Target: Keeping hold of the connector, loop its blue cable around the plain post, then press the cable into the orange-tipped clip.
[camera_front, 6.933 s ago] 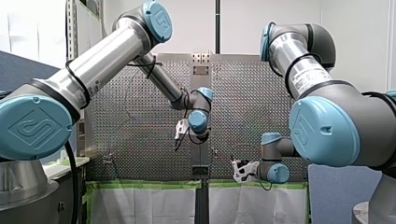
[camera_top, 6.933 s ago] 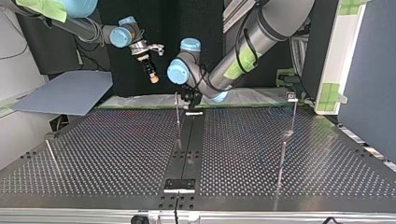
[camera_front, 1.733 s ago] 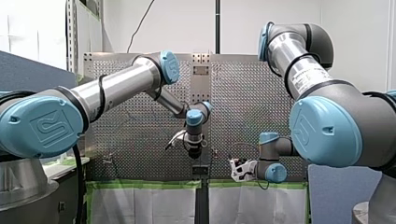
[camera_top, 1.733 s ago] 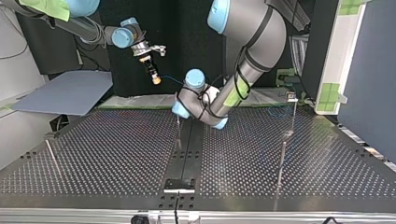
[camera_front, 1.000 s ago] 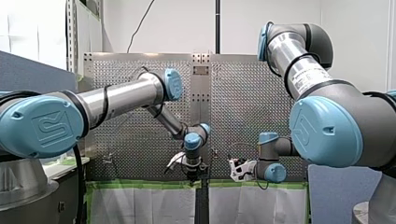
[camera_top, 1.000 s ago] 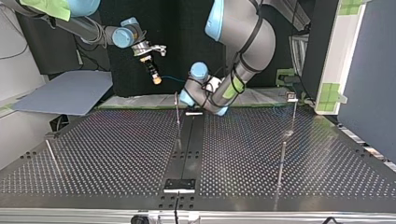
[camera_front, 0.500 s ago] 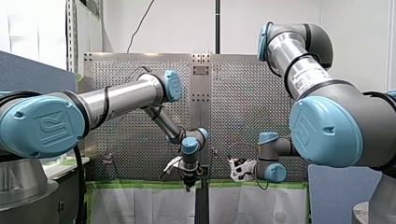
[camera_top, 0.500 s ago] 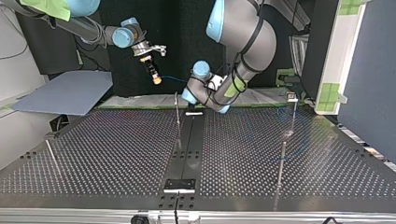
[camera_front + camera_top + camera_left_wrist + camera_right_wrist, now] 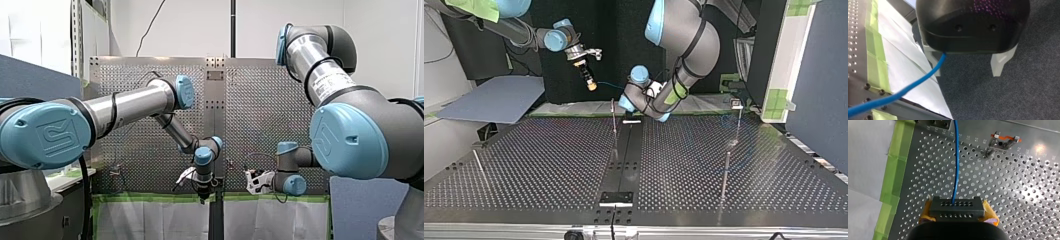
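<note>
A plain white wall (image 9: 190, 25) rises behind the perforated metal tabletop (image 9: 549, 165). A thin dark cord (image 9: 152, 22) hangs down the wall near a black pole (image 9: 233, 27), and a slotted metal upright (image 9: 76, 35) stands at the front view's left. Green tape (image 9: 150, 197) edges the tabletop's lower border in the front view, white sheeting (image 9: 150, 220) hangs below it, and grey carpet (image 9: 1023, 87) covers the floor. In the top view a dark backdrop (image 9: 614, 40) stands behind, a blue-grey board (image 9: 494, 100) lies at the left, and a white frame (image 9: 784, 60) patched with green tape stands at the right beside a dark blue panel (image 9: 819, 85).
</note>
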### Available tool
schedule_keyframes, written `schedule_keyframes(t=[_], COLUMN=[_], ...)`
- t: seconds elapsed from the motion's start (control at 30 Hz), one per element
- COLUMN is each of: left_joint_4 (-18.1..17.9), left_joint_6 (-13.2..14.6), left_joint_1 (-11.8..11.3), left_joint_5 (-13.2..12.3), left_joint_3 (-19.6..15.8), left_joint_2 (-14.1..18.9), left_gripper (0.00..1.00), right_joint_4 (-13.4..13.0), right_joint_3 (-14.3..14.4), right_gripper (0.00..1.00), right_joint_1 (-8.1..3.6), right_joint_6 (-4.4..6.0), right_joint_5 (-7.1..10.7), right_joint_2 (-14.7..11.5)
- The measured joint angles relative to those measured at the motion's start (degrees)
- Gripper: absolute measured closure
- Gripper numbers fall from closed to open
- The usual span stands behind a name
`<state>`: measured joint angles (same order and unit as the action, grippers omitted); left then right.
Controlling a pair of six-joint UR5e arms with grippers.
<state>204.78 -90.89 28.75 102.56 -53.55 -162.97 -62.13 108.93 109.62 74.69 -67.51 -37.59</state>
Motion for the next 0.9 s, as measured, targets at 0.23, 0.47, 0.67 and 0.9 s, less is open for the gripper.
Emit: schedule_keyframes(t=[0.23,0.47,0.67,0.9], left_joint_4=[-0.4,-0.3,-1.4,-4.7], left_joint_6=[1.2,0.7,0.1,-2.1], left_joint_1=[0.3,0.3,0.4,0.2], left_joint_5=[1.8,2.6,1.9,2.0], left_joint_3=[-0.2,-0.4,-1.0,-4.0], left_joint_2=[0.1,0.2,1.5,4.8], left_gripper=[1.0,1.0,1.0,1.0], right_joint_4=[0.4,0.7,0.9,1.0], right_joint_3=[-0.2,-0.4,-0.5,-0.5], right_gripper=[1.0,1.0,1.0,1.0], right_joint_1=[-0.03,-0.05,-0.06,-0.07], right_joint_6=[-0.01,-0.05,-0.05,-0.05], right_joint_5=[0.0,0.0,-0.1,-0.31], right_joint_2=[0.0,0.0,0.0,0.0])
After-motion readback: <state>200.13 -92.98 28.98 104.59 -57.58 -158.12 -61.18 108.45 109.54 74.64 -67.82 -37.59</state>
